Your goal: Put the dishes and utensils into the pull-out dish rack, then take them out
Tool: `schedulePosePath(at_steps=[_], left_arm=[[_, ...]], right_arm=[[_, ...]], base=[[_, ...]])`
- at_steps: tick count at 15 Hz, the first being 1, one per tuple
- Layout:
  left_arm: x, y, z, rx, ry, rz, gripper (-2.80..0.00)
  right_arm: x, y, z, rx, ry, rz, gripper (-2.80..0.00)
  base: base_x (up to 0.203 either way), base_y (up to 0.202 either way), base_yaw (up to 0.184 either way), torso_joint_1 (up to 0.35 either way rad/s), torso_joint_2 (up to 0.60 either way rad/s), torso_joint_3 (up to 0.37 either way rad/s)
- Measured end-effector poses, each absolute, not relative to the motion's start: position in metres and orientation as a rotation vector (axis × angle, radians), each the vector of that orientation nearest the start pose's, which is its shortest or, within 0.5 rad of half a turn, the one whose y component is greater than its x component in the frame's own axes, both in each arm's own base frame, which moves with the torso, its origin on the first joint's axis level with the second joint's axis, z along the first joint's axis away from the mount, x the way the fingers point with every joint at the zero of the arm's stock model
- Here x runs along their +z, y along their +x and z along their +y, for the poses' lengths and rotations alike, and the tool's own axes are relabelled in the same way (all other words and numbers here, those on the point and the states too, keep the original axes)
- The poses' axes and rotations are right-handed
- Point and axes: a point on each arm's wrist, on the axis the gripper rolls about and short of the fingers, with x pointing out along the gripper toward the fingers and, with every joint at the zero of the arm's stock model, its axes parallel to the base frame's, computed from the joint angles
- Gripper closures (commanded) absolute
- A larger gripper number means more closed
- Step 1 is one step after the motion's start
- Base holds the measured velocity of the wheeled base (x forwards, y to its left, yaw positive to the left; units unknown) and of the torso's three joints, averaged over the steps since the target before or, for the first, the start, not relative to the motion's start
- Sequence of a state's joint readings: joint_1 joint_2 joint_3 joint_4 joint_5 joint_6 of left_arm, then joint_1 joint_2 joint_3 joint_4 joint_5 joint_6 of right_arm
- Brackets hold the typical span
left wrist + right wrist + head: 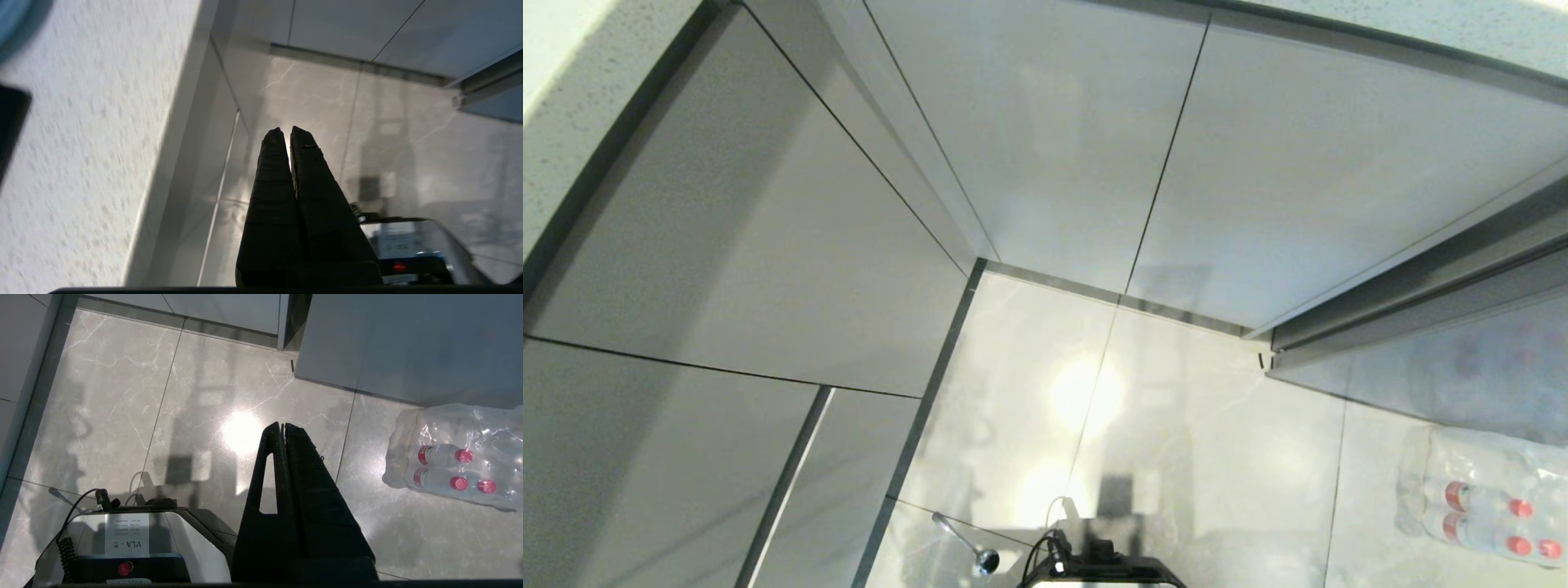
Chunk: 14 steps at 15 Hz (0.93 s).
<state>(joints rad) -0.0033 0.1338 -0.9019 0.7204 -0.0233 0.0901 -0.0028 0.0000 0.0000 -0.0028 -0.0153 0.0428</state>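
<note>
A slim spoon (970, 545) with a shiny metal bowl lies on the floor tiles just left of my base; its handle (61, 497) also shows in the right wrist view. A blurred light-blue shape, probably the plate (16, 20), sits at the corner of the speckled countertop (81, 143). The bowl, the chopsticks and the pull-out dish rack are out of view; only closed cabinet fronts (1045, 147) show. My left gripper (286, 132) is shut and empty, beside the counter's edge, above the floor. My right gripper (282, 425) hangs shut and empty over the floor.
Flat grey cabinet fronts (727, 245) meet in a corner ahead. My base (1098, 563) stands on glossy marble tiles (1217, 425). A shrink-wrapped pack of water bottles (1478, 498) lies on the floor to the right. A dark object (8, 122) sits on the countertop.
</note>
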Motion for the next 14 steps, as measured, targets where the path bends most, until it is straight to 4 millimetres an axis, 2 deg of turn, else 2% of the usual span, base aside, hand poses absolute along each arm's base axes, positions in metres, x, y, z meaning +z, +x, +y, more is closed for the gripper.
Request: schedulePosePath(at_steps=[3, 9, 11, 14], left_arm=[[0.179, -0.102, 0.0, 0.021, 0.045, -0.014, 0.0], [0.095, -0.033, 0.0, 0.023, 0.116, 0.009, 0.0], [0.078, -0.026, -0.001, -0.019, 0.113, 0.018, 0.0], [0.076, -0.025, -0.001, -0.042, 0.075, 0.02, 0.0]], right_arm=[[0.076, -0.023, 0.0, -0.018, 0.043, -0.003, 0.0], [0.076, -0.023, 0.0, -0.018, 0.043, -0.003, 0.0], [0.076, -0.023, 0.0, -0.018, 0.043, -0.003, 0.0], [0.076, -0.023, 0.0, -0.018, 0.042, -0.003, 0.0]], base=[[0.0, 0.0, 0.0, 0.0, 0.0, 0.0], [0.0, 0.0, 0.0, 0.0, 0.0, 0.0], [0.0, 0.0, 0.0, 0.0, 0.0, 0.0], [0.0, 0.0, 0.0, 0.0, 0.0, 0.0]])
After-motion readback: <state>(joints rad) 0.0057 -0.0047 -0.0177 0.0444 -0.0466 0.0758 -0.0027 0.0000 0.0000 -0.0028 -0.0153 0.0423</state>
